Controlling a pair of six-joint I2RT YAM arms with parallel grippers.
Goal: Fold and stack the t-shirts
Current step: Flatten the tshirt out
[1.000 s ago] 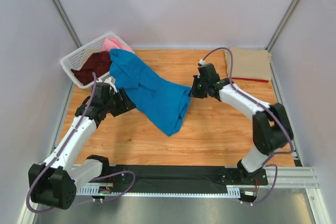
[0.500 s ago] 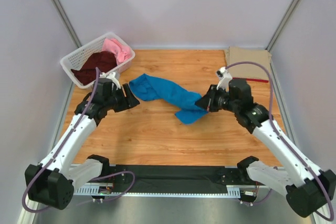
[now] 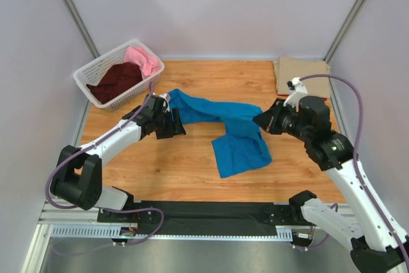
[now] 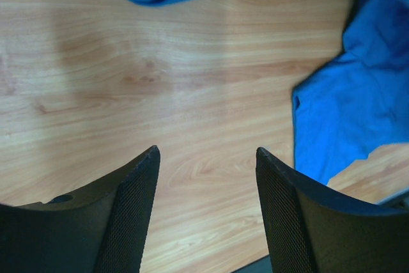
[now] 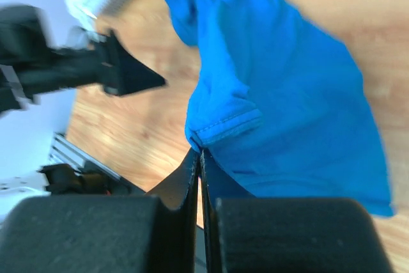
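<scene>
Wood table [image 3: 192, 174], one blue t-shirt [image 3: 241, 150]

No writing can be read in any view.
The blue t-shirt [image 3: 239, 148], the white basket [image 3: 82, 81] and the wooden bench [image 3: 185, 174] show plain surfaces only, with no lettering, label, brand mark or number that can be made out.

blue t-shirt [image 3: 238, 148]: rumpled, centre | maroon t-shirt [image 3: 118, 80], pink t-shirt [image 3: 144, 61]: bunched, far left | tan t-shirt [image 3: 303, 73]: folded, far right
</scene>
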